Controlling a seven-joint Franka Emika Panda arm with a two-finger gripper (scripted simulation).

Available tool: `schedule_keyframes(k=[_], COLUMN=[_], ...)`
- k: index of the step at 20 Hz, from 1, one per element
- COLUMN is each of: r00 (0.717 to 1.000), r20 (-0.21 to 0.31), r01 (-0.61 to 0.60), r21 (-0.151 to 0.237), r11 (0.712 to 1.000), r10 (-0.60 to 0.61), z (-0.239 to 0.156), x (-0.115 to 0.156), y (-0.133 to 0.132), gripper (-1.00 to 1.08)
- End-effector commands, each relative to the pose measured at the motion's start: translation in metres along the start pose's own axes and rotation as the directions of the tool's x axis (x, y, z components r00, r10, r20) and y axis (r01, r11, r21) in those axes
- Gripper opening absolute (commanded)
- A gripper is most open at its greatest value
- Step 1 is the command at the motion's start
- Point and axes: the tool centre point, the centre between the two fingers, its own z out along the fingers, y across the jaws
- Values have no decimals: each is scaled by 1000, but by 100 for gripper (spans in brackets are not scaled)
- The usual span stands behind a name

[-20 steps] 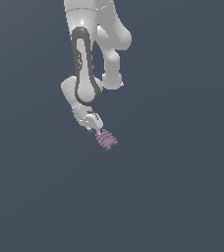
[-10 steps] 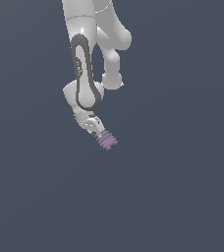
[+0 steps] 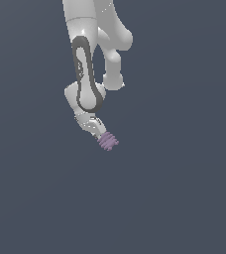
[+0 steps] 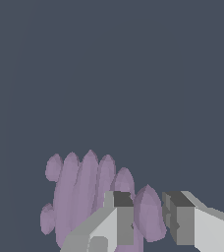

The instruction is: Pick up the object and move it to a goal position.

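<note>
Claw gripping one rib of the lump, having moved down to it over the last second.

The claw (image 4: 148,219) has its two fingers (image 4: 116,216) clenched on one end rib of the purple lump (image 3: 108,141), most of which juts out beyond them. Since a second ago the arm (image 3: 87,79) has come lower while the lump has hardly shifted against the plain grey floor (image 3: 184,198), so the carry to the goal seems hardly begun; no goal marker shows.

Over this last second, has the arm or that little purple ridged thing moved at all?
Only the arm visibly moved. The pincer sits a little further down in the exterior view, low against the purple ridged lump, which has not shifted. In the wrist view one rib of the lump lies between the two fingers; whether they press on it I cannot tell. The arm's pose looks lower.
</note>
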Motion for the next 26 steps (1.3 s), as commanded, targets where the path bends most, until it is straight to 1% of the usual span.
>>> schedule_keyframes(k=[1,7,13,19,26], r00=[1000,1000,1000,1000,1000], r20=[1,1,2,2,2], r01=[1,1,0,0,-1], r21=[0,0,-1,-2,-3], r11=[1000,1000,1000,1000,1000], r10=[-1,-1,0,0,1], z=[0,-5,-19,-40,-72], x=[-1,-3,-8,-16,-26], y=[0,-7,-25,-53,-93], gripper=[-100,-100,-100,-100,-100])
